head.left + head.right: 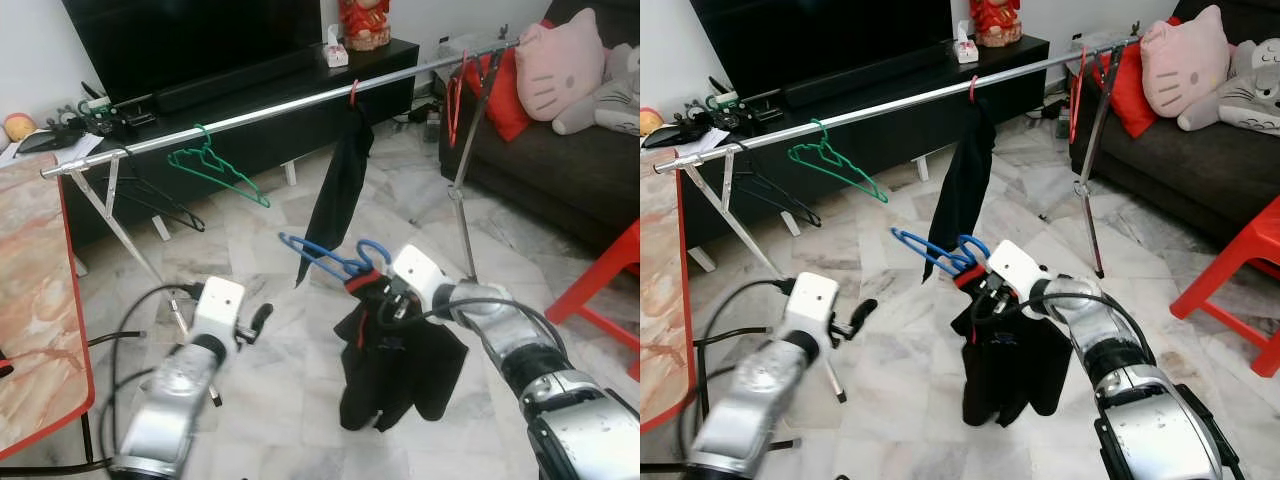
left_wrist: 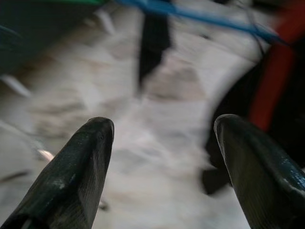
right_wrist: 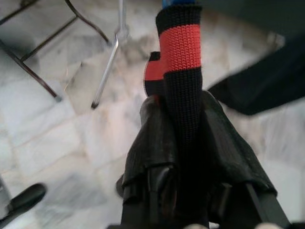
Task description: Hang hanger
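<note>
Right tool (image 1: 375,290) nearest the camera, low centre: clamped on a black garment (image 1: 400,370) with a red-and-black knit collar, which hangs from a blue hanger (image 1: 325,258). Right wrist view confirms the fingers (image 3: 159,183) closed over the dark cloth beneath the striped collar. Hanger and garment are held in the air above the marble floor (image 1: 260,300), below and in front of the rail, apart from it.

Left tool (image 1: 258,320) is beside it on the robot's left, fingers (image 2: 81,167) spread apart, holding nothing; blue hanger and red collar show blurred past them.

Silver clothes rail (image 1: 270,110) runs across the room on folding legs. On it: a green hanger (image 1: 215,165), a black garment on a red hook (image 1: 340,190), a red hanger (image 1: 455,95) near the far end.

Behind the rail: a dark TV cabinet (image 1: 300,110). Right: a dark sofa (image 1: 560,170) with a pink cat cushion (image 1: 560,65), and a red chair (image 1: 615,290). Left: a marble-patterned surface (image 1: 30,290) with red edging.
</note>
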Controlling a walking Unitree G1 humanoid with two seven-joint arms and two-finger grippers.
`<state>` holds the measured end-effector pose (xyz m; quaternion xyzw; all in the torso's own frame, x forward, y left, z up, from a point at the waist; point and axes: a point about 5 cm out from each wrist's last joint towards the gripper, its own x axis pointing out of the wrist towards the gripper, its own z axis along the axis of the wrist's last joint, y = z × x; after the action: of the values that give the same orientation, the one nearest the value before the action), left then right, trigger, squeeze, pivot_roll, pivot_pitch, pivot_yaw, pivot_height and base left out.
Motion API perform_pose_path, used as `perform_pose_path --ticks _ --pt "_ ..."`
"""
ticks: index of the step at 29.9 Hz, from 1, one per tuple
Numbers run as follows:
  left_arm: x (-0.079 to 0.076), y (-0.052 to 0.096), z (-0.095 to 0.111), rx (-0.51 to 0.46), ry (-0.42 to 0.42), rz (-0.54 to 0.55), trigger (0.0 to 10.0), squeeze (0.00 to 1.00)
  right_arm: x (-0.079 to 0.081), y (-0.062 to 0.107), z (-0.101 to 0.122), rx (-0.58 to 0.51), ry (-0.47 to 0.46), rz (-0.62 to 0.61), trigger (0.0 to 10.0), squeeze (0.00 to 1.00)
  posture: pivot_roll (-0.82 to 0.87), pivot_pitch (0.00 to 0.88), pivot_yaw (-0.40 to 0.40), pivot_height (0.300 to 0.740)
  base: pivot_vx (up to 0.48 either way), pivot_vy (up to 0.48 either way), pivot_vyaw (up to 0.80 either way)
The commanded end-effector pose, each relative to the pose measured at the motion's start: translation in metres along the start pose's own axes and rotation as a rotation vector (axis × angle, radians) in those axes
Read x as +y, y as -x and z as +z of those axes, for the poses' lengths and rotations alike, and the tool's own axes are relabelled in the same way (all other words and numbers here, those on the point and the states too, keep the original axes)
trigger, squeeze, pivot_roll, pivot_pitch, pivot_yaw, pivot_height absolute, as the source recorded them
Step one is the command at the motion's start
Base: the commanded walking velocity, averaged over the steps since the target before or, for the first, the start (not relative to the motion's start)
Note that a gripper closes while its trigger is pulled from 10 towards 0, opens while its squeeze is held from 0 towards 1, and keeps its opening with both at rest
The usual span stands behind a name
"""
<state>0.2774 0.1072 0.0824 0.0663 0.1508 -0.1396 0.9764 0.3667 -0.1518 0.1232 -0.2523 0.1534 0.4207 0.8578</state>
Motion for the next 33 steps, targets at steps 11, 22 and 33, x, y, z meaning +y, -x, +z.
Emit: perform_pose_path --ticks 11,22,33 --pt "0.003 -0.002 -0.002 0.021 0.007 0.049 10.0 0.0 -0.002 0.005 0.039 -0.143 0.143 0.158 0.0 0.0 -0.14 0.0 0.061 0.74 0.0 0.0 0.0" --pt "0.068 0.035 -0.033 0.031 0.0 0.22 10.0 0.0 0.014 -0.011 0.066 -0.225 0.172 0.249 0.0 0.0 -0.09 0.0 0.015 0.74 0.0 0.0 0.0" --pt "0.055 0.032 -0.031 -0.011 0.046 0.061 10.0 0.0 0.053 -0.041 0.082 -0.297 0.122 0.363 0.0 0.0 -0.06 0.0 -0.001 0.74 0.0 0.0 0.0"
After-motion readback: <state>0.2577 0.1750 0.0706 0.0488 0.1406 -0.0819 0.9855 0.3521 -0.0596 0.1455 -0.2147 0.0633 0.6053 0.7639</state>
